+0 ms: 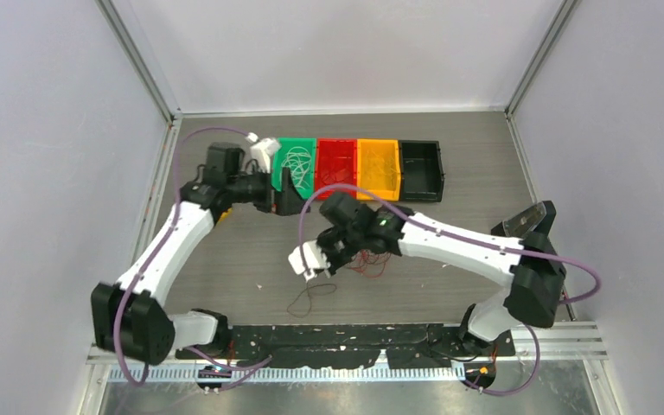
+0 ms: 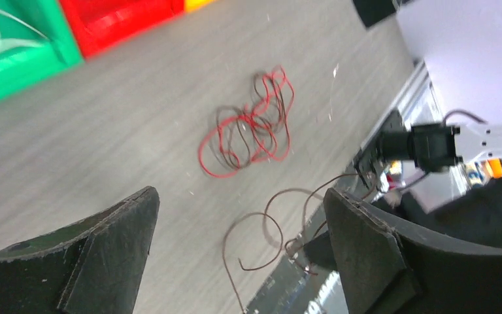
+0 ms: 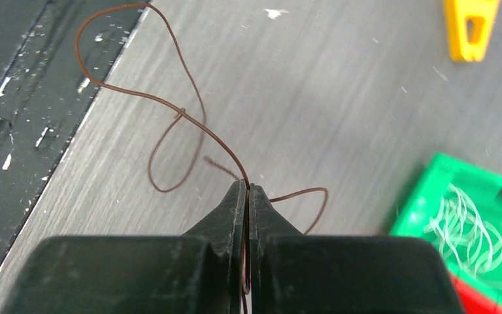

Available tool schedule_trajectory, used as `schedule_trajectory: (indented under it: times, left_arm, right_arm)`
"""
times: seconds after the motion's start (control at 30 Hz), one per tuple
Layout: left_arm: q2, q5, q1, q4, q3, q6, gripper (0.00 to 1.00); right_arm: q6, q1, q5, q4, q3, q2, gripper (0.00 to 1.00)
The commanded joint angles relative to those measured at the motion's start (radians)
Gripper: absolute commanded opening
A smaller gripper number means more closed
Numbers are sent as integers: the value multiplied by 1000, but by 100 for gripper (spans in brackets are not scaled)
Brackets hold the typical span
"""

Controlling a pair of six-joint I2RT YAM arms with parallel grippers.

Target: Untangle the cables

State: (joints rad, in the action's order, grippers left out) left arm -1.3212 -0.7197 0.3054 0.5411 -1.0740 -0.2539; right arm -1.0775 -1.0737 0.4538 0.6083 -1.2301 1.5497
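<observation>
A loose tangle of red and dark brown cables (image 2: 251, 127) lies on the grey wood table (image 1: 225, 268); in the top view this tangle (image 1: 372, 259) is right beside my right wrist. Nearer the front edge curls a single brown cable (image 1: 311, 298), which also shows in the left wrist view (image 2: 268, 229). My right gripper (image 3: 247, 190) is shut on a thin brown cable (image 3: 170, 108) that loops out from its tips over the table. My left gripper (image 2: 240, 196) hangs open and empty. From above, the left gripper (image 1: 290, 186) is at the near edge of the green bin (image 1: 307, 147).
Four bins stand in a row at the back: the green bin with whitish cables (image 1: 296, 160) in it, then a red bin (image 1: 335, 164), an orange bin (image 1: 378, 169) and a black bin (image 1: 421, 170). A black strip (image 1: 354, 335) runs along the near edge. A yellow piece (image 3: 470, 26) lies on the table.
</observation>
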Motion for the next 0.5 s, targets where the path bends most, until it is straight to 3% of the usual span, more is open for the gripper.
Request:
schedule_trajectory:
  times: [0.0,0.2,0.47]
  left_arm:
    - [163,-59,-120,-178,58,-32,100]
    - [302,-21,-210,-235,86,22,99]
    - [307,20,-216,-194,37,20,100]
  right_arm:
    - [189,110,68,-33,-16,-105,6]
    - [332,295,113,-45,-83,-218,6]
    - [648,586,184,-55,-317,-249,6]
